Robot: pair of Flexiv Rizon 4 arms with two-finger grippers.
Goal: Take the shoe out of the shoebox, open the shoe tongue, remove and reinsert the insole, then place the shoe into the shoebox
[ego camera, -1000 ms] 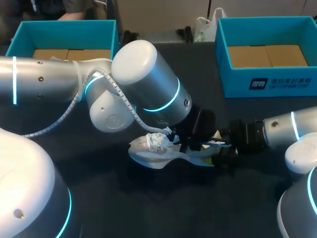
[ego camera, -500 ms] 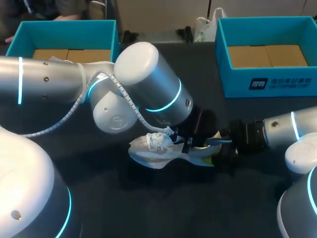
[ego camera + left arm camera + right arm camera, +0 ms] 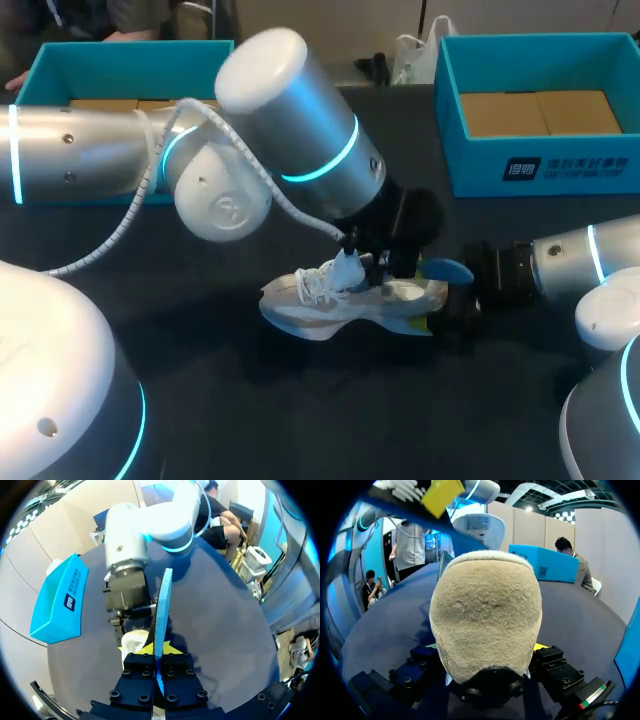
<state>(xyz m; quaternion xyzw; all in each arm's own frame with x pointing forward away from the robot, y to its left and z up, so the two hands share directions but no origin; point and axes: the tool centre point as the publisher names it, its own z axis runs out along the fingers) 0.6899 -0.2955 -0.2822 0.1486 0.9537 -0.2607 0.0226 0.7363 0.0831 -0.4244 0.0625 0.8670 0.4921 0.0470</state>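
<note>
- L gripper point(image 3: 159, 651): pinched shut on blue insole point(image 3: 162, 600), held edge-on just above heel end of shoe point(image 3: 340, 300);
- R gripper point(image 3: 486, 647): clamped on shoe heel from both sides;
- shoe: on table point(image 3: 220, 400) btw arms, outside teal shoeboxes point(image 3: 480, 170), well apart

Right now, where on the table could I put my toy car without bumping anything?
The widest bare table is the strip on the robot's side of the shoe. Another bare patch lies between the shoe and the right box. The middle is crowded: the left gripper holds the insole above the shoe, and the right gripper clamps its heel.
</note>
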